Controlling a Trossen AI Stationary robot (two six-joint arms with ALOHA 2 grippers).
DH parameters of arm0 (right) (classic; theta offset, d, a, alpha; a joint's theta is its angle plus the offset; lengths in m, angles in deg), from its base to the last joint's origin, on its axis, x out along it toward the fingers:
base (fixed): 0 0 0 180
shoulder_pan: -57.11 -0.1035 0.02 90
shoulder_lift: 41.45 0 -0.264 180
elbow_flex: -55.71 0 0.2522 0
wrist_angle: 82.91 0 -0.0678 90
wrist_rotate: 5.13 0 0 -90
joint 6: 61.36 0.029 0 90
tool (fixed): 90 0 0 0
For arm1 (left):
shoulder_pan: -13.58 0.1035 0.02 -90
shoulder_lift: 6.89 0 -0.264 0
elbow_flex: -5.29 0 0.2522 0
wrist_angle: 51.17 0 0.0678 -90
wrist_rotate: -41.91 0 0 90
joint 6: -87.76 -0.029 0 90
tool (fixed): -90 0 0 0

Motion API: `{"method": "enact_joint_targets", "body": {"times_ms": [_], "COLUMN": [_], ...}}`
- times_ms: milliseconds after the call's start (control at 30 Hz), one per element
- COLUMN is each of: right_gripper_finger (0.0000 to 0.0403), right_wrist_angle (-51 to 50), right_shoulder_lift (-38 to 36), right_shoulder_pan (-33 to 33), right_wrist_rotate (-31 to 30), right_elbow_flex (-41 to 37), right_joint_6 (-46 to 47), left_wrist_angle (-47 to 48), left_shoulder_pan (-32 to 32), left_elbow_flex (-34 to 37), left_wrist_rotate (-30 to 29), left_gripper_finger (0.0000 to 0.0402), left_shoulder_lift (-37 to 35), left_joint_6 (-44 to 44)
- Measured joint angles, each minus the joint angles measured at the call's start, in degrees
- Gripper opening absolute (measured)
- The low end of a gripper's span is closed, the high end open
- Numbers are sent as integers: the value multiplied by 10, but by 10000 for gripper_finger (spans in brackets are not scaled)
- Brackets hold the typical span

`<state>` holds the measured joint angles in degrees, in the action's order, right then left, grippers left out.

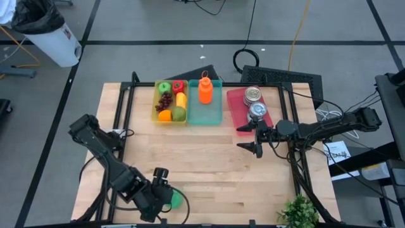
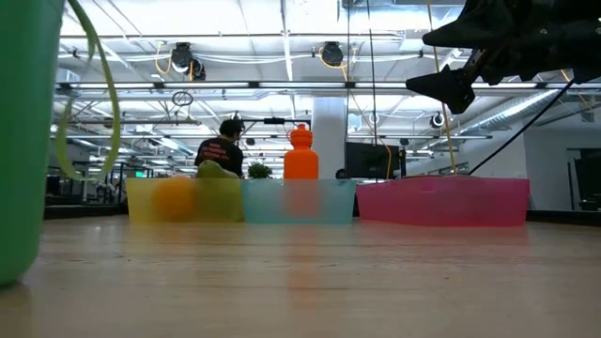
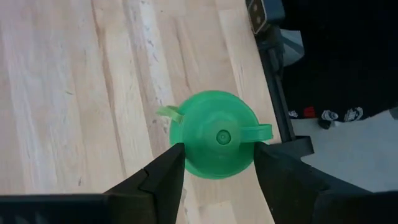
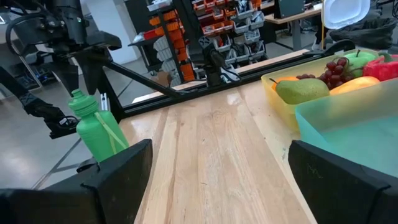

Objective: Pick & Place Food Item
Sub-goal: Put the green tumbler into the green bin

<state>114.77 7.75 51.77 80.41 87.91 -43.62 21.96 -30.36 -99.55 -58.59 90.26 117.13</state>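
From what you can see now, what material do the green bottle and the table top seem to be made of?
Green bottle: probably plastic, smooth and evenly coloured, with a moulded cap and thin strap. Table top: wood, pale planks with visible grain and seams, with a slight sheen.

Overhead, straight down on the whole table (image 1: 209,171); level across its top; close above the green bottle (image 3: 214,135); across the boards, again catching that bottle.

A white bin (image 1: 56,43) on the floor — a potted plant (image 1: 297,212) at the table's edge.
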Motion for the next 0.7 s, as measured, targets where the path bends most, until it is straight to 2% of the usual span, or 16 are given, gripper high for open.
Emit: {"method": "enact_joint_targets", "body": {"times_ms": [200,400,700], "right_gripper_finger": [357,357,357], "right_wrist_angle": [0,0,-1], "right_shoulder_lift": [0,0,0], "right_shoulder_pan": [0,0,0], "right_wrist_rotate": [0,0,0], "right_elbow_flex": [0,0,0], "right_joint_6": [0,0,0], "left_wrist_angle": [-3,-26,-30], "left_shoulder_pan": [-2,-2,-3], "left_elbow_flex": [5,6,6], "left_wrist_rotate": [-16,-48,-30], "left_gripper_finger": [205,255,319], "left_shoulder_lift": [0,0,0], "left_joint_6": [15,19,19]}}
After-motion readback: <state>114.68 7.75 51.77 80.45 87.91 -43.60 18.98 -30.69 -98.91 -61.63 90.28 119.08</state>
